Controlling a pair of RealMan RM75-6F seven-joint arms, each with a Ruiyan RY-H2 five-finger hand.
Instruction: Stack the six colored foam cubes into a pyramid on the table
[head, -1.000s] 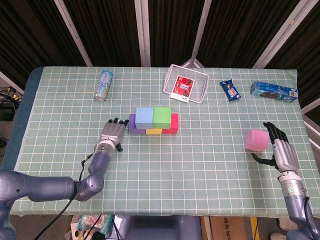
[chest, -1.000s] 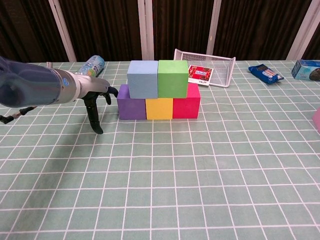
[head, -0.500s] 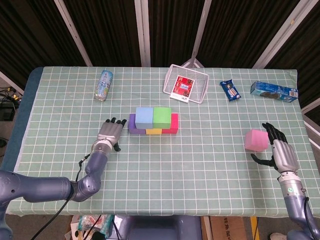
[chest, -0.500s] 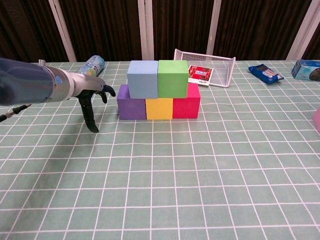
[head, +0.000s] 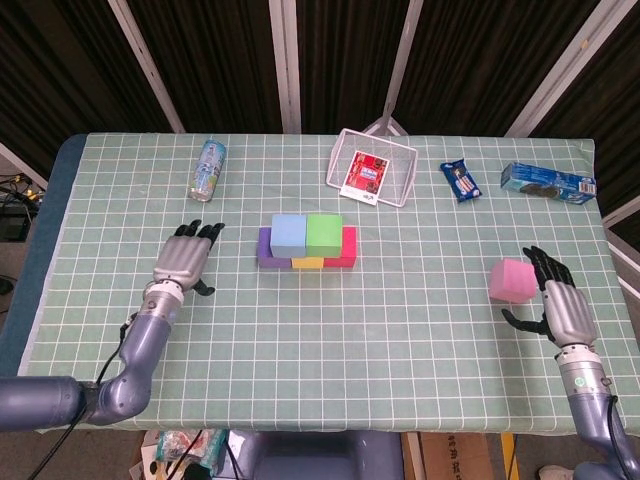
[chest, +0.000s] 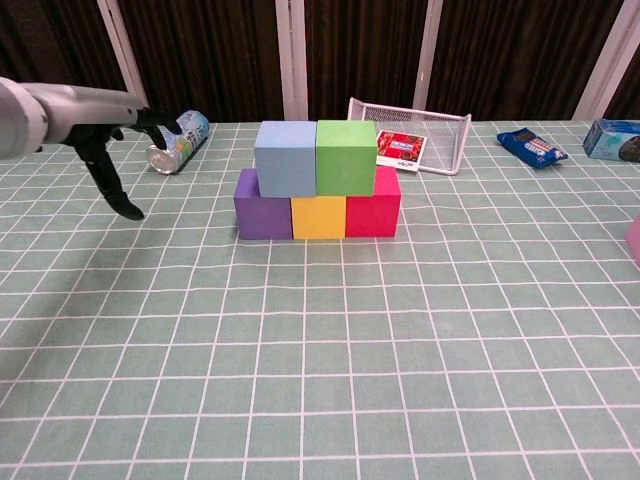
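Head view. Five foam cubes stand stacked near the middle of the counter (head: 420, 330): a bottom row of purple cube (head: 265, 250), yellow cube (head: 307, 263) and red cube (head: 348, 248), touching side by side, carrying the blue cube (head: 289, 233) and green cube (head: 323, 233). The sixth, the pink cube (head: 510, 280), rests on the counter well apart, near the right edge. The right hand (head: 557, 303) sits just beside the pink cube, its fingers (head: 541, 262) spread and holding nothing; whether they touch the cube cannot be told. The left hand (head: 182, 260) lies left of the stack, apart from it, its fingers extended and empty. At the far side lie a can (head: 209, 169), a tipped wire basket (head: 375, 168), a snack packet (head: 461, 181) and a blue box (head: 548, 182).

Chest view. The stack faces the camera, blue cube (chest: 285, 157) and green cube (chest: 346, 156) on top. The left hand (chest: 112, 160) hovers at far left, fingers pointing forward, only the thumb pointing down. Only an edge of the pink cube shows at the right border.
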